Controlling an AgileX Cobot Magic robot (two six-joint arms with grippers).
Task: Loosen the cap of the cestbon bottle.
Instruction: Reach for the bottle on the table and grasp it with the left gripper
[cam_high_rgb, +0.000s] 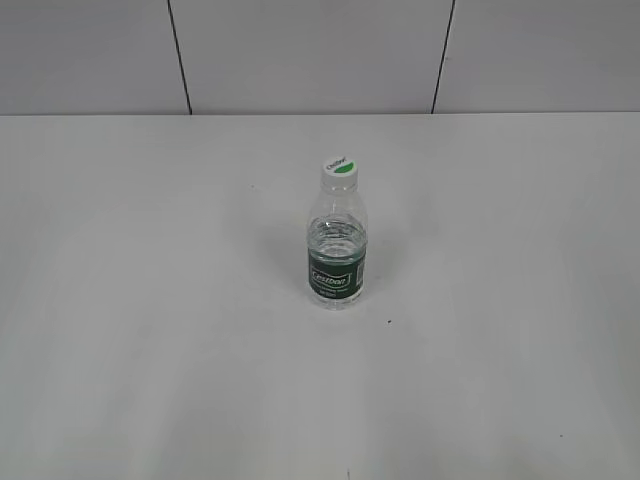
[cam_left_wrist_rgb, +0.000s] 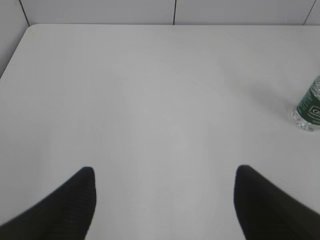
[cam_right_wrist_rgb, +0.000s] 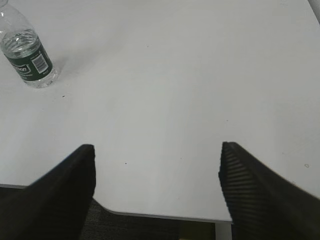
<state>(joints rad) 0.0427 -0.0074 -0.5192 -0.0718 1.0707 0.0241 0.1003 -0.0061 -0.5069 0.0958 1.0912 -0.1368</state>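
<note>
Cestbon bottle (cam_high_rgb: 337, 255) upright at table (cam_high_rgb: 140, 330) centre, cap (cam_high_rgb: 339, 168) seated. Left gripper (cam_left_wrist_rgb: 165, 175) spread wide, empty; bottle at 2 o'clock. Right gripper (cam_right_wrist_rgb: 157, 150) spread wide, empty; bottle at 10 o'clock.

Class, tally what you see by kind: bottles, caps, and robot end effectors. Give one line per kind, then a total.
Bottles: 1, the cestbon bottle
Caps: 1, the cap
End effectors: 2, left end effector and right end effector, both open
Total: 4
</note>
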